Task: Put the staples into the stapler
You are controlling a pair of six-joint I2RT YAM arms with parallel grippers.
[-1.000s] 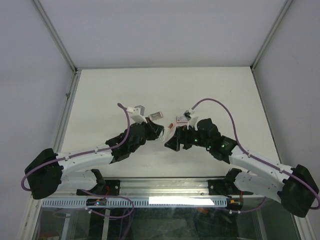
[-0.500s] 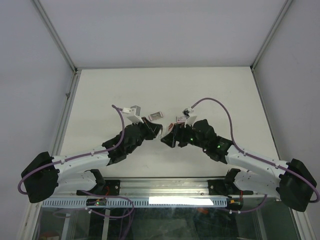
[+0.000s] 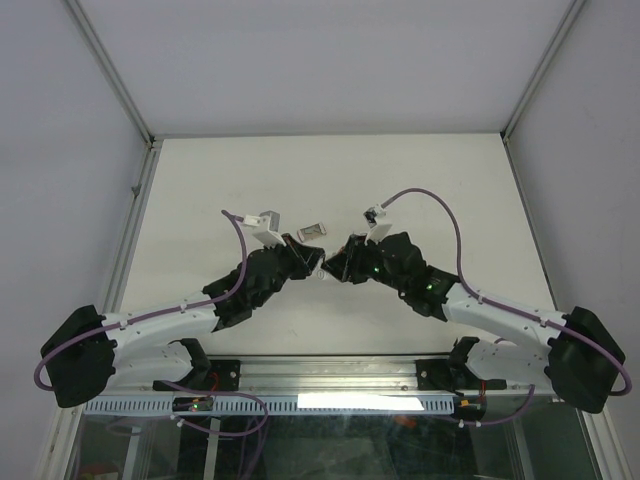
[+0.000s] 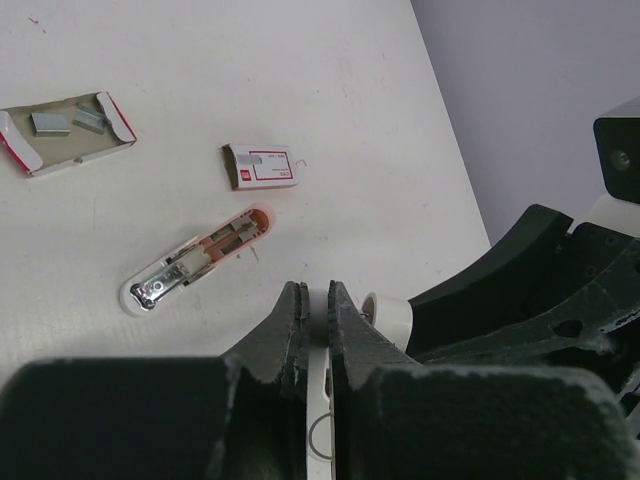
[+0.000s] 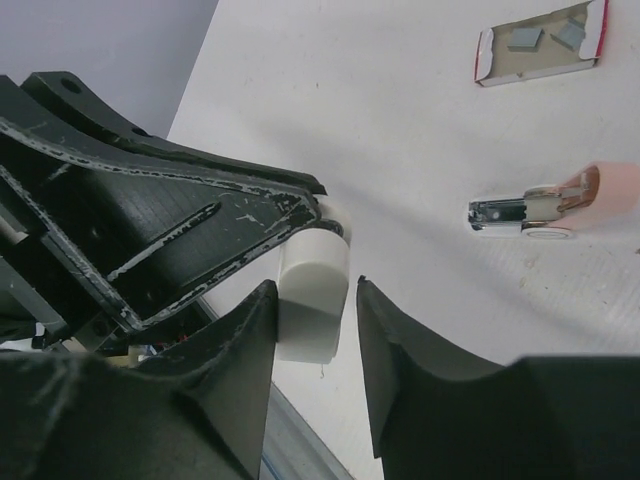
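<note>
Tightly, left tool (image 4: 316, 300) pinches smooth white rounded piece (image 5: 310, 262); right tool (image 5: 315, 292) spread around it.

The left arm (image 3: 170, 318) and right arm (image 3: 490, 312) reach from the near edge of the table (image 3: 400, 170) toward its middle, claws meeting tip to tip. The left claw (image 4: 317, 292) pinches a white piece (image 4: 317, 410); the right claw (image 5: 316, 284) has its fingers spread either side of that piece
</note>
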